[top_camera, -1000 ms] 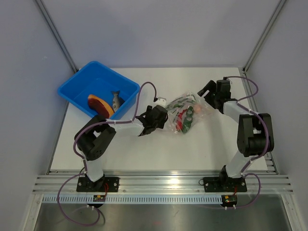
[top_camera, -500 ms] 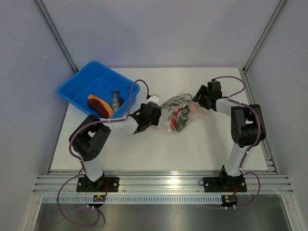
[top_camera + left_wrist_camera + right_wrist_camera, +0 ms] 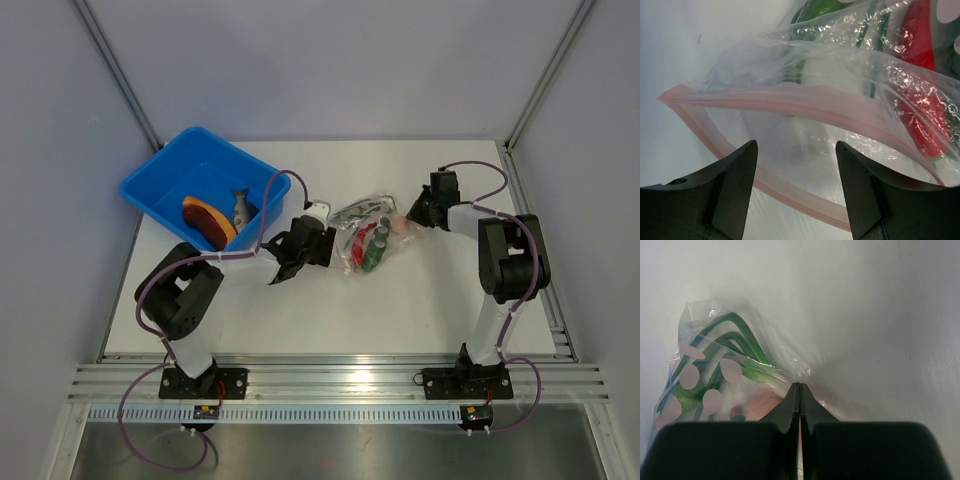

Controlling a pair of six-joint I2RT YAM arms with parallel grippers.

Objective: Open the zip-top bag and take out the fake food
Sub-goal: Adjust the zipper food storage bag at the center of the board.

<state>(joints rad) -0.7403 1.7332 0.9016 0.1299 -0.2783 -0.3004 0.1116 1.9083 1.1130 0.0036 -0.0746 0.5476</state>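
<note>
Zip-top bag [image 3: 368, 232] is lying mid-way across the counter [image 3: 400, 300], right of the blue bin [image 3: 150, 200], with fake food [image 3: 372, 246] showing inside. Left fingers [image 3: 732, 185] are standing wide at its pink zip mouth. Right fingers [image 3: 789, 412] are pinching its far plastic edge.

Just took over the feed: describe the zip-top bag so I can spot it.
On the white table, look right of the blue bin at the back-left corner. The zip-top bag lies mid-table between the left gripper and right gripper. Unlike the rigid bin, it is a clear crinkly pouch with a pinkish zip strip and green and red toy food inside.
</note>
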